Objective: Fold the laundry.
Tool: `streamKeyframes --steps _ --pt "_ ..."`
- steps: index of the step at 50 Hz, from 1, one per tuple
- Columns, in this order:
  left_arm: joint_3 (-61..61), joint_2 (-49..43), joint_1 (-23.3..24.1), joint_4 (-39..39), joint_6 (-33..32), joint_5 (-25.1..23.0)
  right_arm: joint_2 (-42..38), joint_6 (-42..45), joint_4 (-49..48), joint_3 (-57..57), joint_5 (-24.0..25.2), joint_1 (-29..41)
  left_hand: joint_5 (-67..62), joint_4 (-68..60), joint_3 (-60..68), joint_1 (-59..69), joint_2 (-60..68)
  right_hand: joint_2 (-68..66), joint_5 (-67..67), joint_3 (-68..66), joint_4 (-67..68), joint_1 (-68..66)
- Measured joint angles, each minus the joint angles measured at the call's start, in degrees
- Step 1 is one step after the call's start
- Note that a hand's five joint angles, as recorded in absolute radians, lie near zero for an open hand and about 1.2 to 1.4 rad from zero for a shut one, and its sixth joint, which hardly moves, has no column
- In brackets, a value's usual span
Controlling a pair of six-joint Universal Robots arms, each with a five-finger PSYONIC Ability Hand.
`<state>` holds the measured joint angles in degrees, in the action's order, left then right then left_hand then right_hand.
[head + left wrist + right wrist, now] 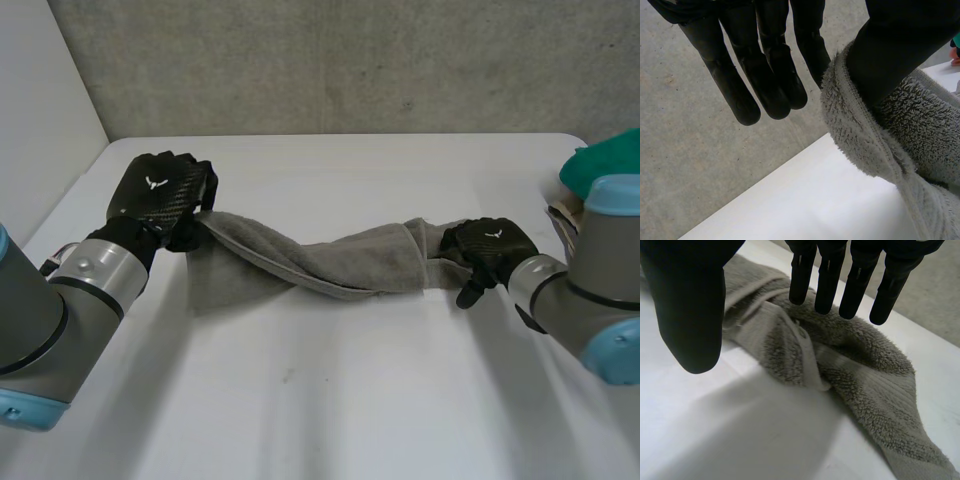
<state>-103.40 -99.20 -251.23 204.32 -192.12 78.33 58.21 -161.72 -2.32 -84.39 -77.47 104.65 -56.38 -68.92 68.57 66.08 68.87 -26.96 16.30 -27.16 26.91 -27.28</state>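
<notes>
Grey towel (340,262) lies roped across the desk (330,400), nine to three o'clock. Left hand (160,195), fingers straight, has one end gripped against the thumb. Right hand (490,248) is spread above the other end, gripping nothing. Recommend pinching the corners and pulling flat before folding.

The towel (340,265) is plain grey, with a ribbed band near one end. The surface (330,400) under the towel is white. The left hand (160,190) and right hand (490,245) at the towel's ends are black. The wall (350,60) behind the towel is mottled grey.
</notes>
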Motion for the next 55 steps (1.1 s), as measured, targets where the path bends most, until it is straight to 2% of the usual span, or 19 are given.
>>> streamKeyframes --steps 6,8,10,12,17,22,23,28,34,39,44,48,55 --pt "0.0 0.0 -0.4 -0.1 0.0 0.0 -6.3 -0.5 -3.7 4.2 -4.9 2.1 0.0 0.0 0.0 0.0 0.0 -4.0 5.3 -4.0 4.4 -4.4" --pt "0.0 0.1 -0.6 -0.1 0.0 0.0 -8.4 -0.5 -3.9 6.0 -6.0 2.6 0.0 0.0 0.0 0.0 0.0 -15.8 15.5 -15.3 14.9 -15.3" --pt "0.0 0.2 -0.8 -0.1 0.0 0.0 -9.7 -0.7 -3.9 7.6 -6.7 2.8 0.0 0.0 0.0 0.0 0.0 -33.6 33.5 -32.7 32.9 -32.7" --pt "0.2 0.4 -1.0 -0.2 0.0 0.1 -10.0 -1.2 -3.7 8.5 -7.0 2.8 0.0 0.0 0.0 0.0 0.0 -39.5 39.3 -38.7 39.1 -37.3" --pt "2.0 3.0 -2.4 -0.7 -0.2 0.5 -4.7 -3.2 -2.3 9.5 -5.9 2.0 0.0 0.0 0.0 0.0 0.0 -40.5 40.0 -40.7 41.4 -37.3" --pt "6.8 7.9 -5.0 -3.0 -0.6 1.1 6.9 -2.2 1.5 10.7 -2.4 -0.8 0.0 0.0 0.0 0.0 0.0 -40.5 40.0 -40.7 41.4 -37.3" --pt "9.3 9.8 -6.0 -4.2 -0.8 1.3 11.1 -0.9 3.6 11.9 -0.7 -2.3 0.0 0.0 0.0 0.0 0.0 -40.5 40.0 -40.7 41.5 -37.3" --pt "17.5 14.1 -8.7 -9.2 -2.0 1.9 20.0 3.1 11.7 18.0 3.7 -7.1 0.0 0.0 0.0 0.0 0.0 -40.5 40.0 -40.7 41.5 -37.3" --pt "24.8 13.7 -9.6 -15.4 -5.8 2.3 21.8 8.0 23.3 26.1 7.0 -9.8 0.0 0.0 0.0 0.0 0.0 -40.5 40.3 -40.7 41.6 -37.3" --pt "26.3 8.7 -8.5 -18.4 -10.5 2.4 19.1 11.3 26.2 26.9 7.2 -7.8 0.0 0.0 0.0 0.0 0.0 -40.5 41.5 -40.7 41.6 -37.3" --pt "26.7 1.5 -7.4 -17.3 -13.5 2.6 15.7 10.8 21.0 24.5 5.2 -4.7 0.0 0.0 0.0 0.0 0.0 -40.5 41.9 -40.7 41.6 -37.3" --pt "29.7 -7.0 -6.9 -12.0 -15.0 3.2 11.3 6.5 8.7 21.9 0.5 -1.4 0.0 0.0 0.0 0.0 0.0 -40.5 41.9 -40.7 41.6 -37.3" --pt "40.8 -14.9 -7.0 -1.0 -15.1 5.9 5.2 -0.6 -13.0 23.8 -7.4 1.5 0.0 0.0 0.0 0.0 0.0 -40.5 41.9 -40.9 41.7 -37.3"
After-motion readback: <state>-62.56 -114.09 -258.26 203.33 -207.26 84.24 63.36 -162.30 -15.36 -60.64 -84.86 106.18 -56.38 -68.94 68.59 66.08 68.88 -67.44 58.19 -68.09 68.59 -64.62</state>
